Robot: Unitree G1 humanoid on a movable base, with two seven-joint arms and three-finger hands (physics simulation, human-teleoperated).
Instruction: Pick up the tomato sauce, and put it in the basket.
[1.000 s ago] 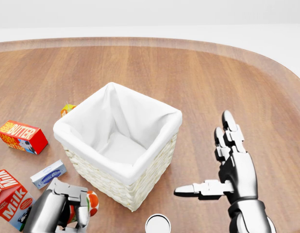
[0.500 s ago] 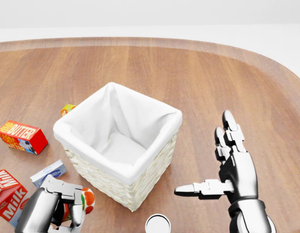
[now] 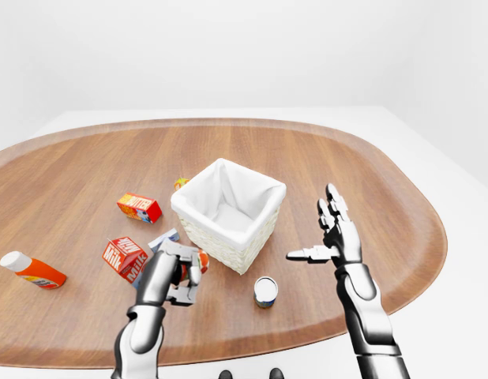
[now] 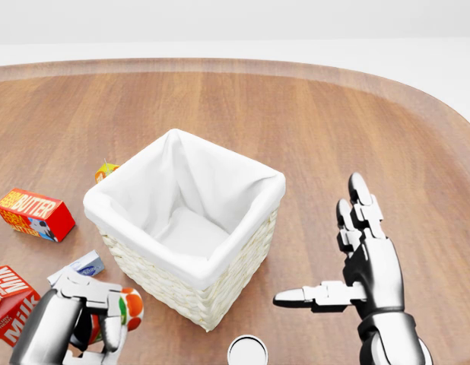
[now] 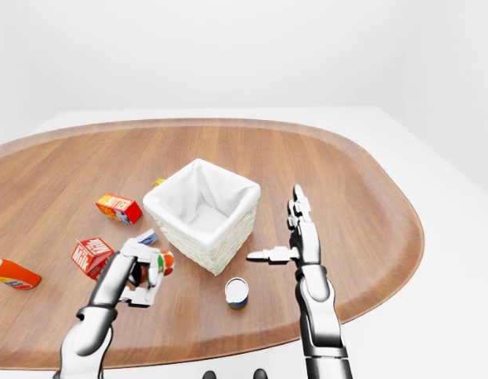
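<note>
The tomato sauce, a small can with a red, orange and green label, sits in my left hand at the bottom left of the head view. The fingers are closed round it, just left of the basket's near corner; it also shows in the left-eye view. The basket is white wicker with a white cloth lining and nothing inside, in the middle of the wooden table. My right hand is open and empty, with fingers spread, to the right of the basket.
A white-topped can stands below the basket. A butter box, a milk carton and a small blue box lie to the left. A small orange pack sits behind the basket. An orange bottle lies at far left.
My left hand has moved a little left and up with the can in it, covering more of the blue box. The right hand has not moved.
</note>
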